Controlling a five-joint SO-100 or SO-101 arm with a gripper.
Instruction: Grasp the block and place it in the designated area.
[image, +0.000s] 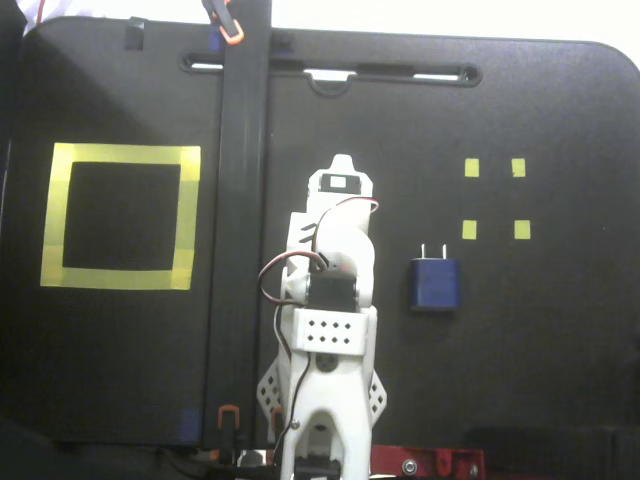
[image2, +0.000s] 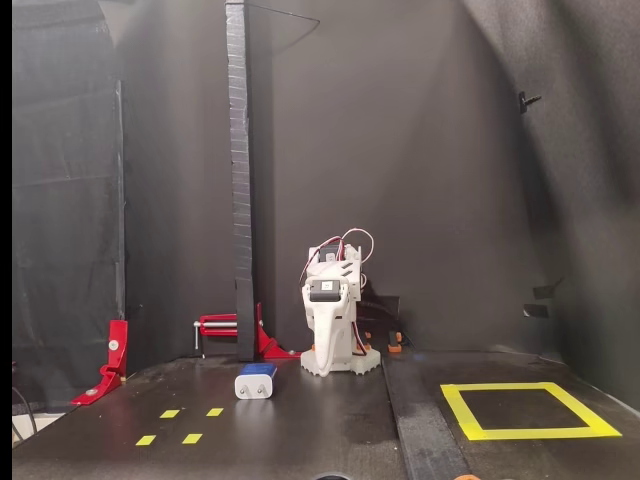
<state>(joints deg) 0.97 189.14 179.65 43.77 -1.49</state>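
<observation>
Block (image: 434, 285): lies on the black table (image: 560, 330), prongs pointing at four small yellow squares (image: 494, 198), just beside the arm.
Yellow square (image: 120, 215): well apart, across the table.
Gripper (image2: 324, 349): pointing down; cannot tell if fingers are parted.

End effector (image2: 322, 350) jaw state indiscernible.

A flat black strip lies between block (image: 434, 284) and designated area (image: 120, 215).
</observation>
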